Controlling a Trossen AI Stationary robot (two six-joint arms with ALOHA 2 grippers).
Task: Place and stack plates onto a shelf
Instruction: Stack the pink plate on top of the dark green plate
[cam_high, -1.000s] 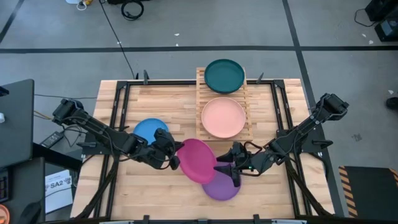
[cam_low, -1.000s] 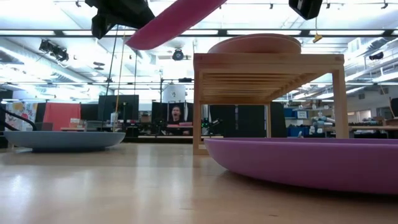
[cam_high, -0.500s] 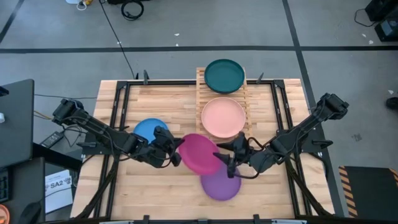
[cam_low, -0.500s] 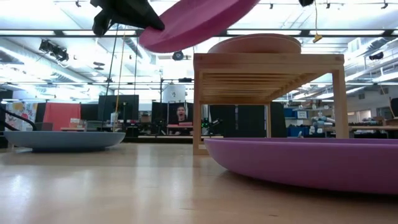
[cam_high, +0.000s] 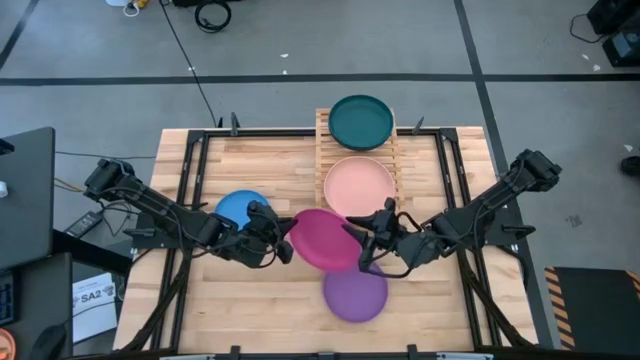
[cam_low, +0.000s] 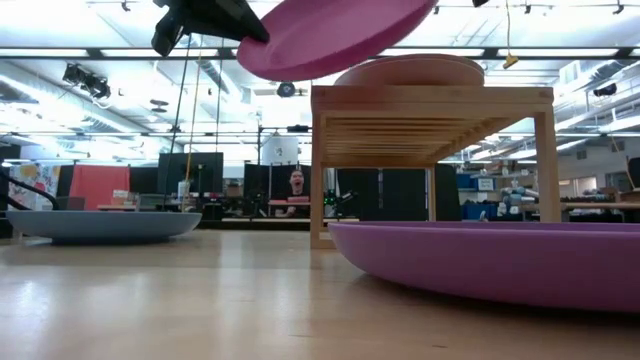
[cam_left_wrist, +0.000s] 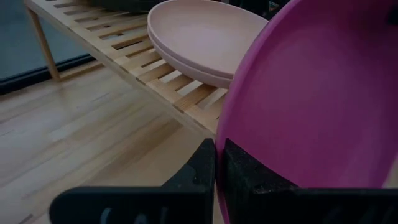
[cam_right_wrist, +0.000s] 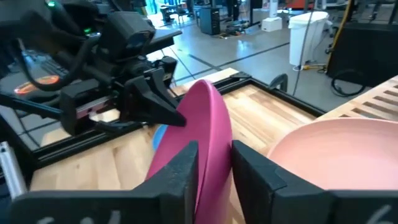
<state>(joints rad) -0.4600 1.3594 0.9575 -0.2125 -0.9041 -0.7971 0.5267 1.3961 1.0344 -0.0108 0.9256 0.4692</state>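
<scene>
Magenta plate (cam_high: 325, 240) clamped between left jaws (cam_high: 287, 240), right jaws (cam_high: 358, 237) closing on its rim.

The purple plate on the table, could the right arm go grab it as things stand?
Probably not right away: the right gripper is closing on the magenta plate, held by the left gripper. The purple plate lies uncovered nearby.
</scene>
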